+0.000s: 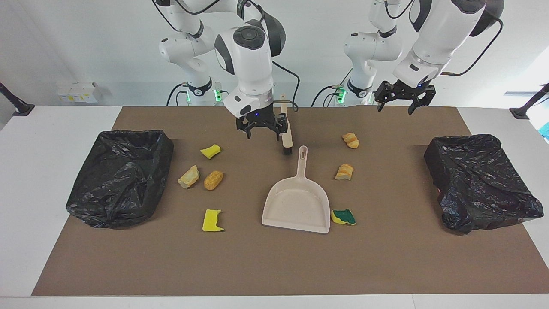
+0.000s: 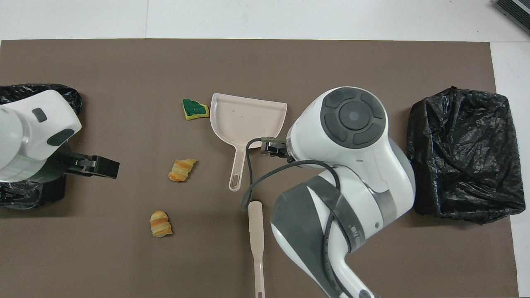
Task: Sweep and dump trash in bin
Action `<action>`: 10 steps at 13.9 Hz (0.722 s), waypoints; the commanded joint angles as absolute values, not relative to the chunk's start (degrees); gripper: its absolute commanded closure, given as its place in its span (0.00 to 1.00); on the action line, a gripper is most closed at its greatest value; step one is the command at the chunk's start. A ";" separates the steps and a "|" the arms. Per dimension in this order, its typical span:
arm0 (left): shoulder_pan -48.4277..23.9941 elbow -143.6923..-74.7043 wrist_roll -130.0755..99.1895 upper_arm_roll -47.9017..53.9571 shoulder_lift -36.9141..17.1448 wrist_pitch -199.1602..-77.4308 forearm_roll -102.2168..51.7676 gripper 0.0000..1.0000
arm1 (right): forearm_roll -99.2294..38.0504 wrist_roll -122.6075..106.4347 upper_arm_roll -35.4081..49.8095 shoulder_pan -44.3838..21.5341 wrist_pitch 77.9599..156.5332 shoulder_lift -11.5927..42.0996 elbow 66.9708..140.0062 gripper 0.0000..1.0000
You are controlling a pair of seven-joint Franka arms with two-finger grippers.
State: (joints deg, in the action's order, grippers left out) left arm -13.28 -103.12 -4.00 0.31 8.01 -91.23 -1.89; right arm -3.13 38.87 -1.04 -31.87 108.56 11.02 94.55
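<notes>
Trouble is most likely at the sweep itself: the trash, seven light scraps, is scattered on the brown mat [image 1: 274,266] at both ends of the beige plastic dustpan [image 1: 297,201], so a fast stroke could flick pieces off the mat or past the pan. The pan may also skid if nothing holds it. Its mouth faces the lower edge of the facing view and its handle points up toward the robots. The green-and-yellow sponge [image 1: 343,217] lies right at one corner of that mouth, where a nudge could knock it wide. Two striped bread-like lumps [image 1: 351,140] [image 1: 345,171] lie toward the left arm's end, each with its long axis slanted. Toward the right arm's end are a yellow sponge wedge [image 1: 210,151], a pale tan lump [image 1: 188,177], an orange lump [image 1: 213,180] lying diagonally, and a notched yellow sponge [image 1: 212,221] lying flat across the frame. A black bag-lined bin [image 1: 120,178] [image 1: 480,180] sits at each end of the mat. The right gripper [image 1: 262,136] hangs at upper centre, jaws spread and empty, just beside the beige hand brush [image 1: 286,128], whose long axis runs up and down the frame with the bristles toward the pan; an off-centre grasp could let it twist. The left gripper [image 1: 395,109] waits high in the frame, jaws apart and empty.
</notes>
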 commanded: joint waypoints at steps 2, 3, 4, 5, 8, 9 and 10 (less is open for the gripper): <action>-17.74 -113.45 -8.17 -0.35 14.32 -96.94 -2.29 0.00 | -3.60 41.48 -1.23 -34.98 113.45 13.78 96.24 0.00; -17.93 -114.16 -8.17 -0.26 14.41 -97.12 -2.29 0.00 | -3.69 41.31 -1.23 -35.33 114.34 14.76 96.15 0.00; -18.45 -115.13 -8.17 -0.18 14.76 -97.38 -2.29 0.00 | -3.60 40.87 -1.14 -35.42 115.39 15.98 95.98 0.00; -19.50 -116.09 -8.35 -0.26 15.03 -98.08 -2.29 0.00 | -3.52 40.70 -1.14 -35.85 116.01 17.30 95.63 0.00; -19.77 -119.26 -10.19 -0.18 16.69 -99.49 -2.29 0.00 | -3.87 41.48 -1.23 -38.75 118.98 21.87 93.87 0.00; -20.30 -120.22 -10.28 -0.18 17.66 -99.41 -2.37 0.00 | -4.22 41.83 -1.23 -39.37 119.87 22.75 93.87 0.00; -20.91 -121.54 -10.72 -0.18 18.45 -99.49 -2.37 0.00 | -5.00 42.01 -1.23 -39.72 120.06 23.46 93.95 0.00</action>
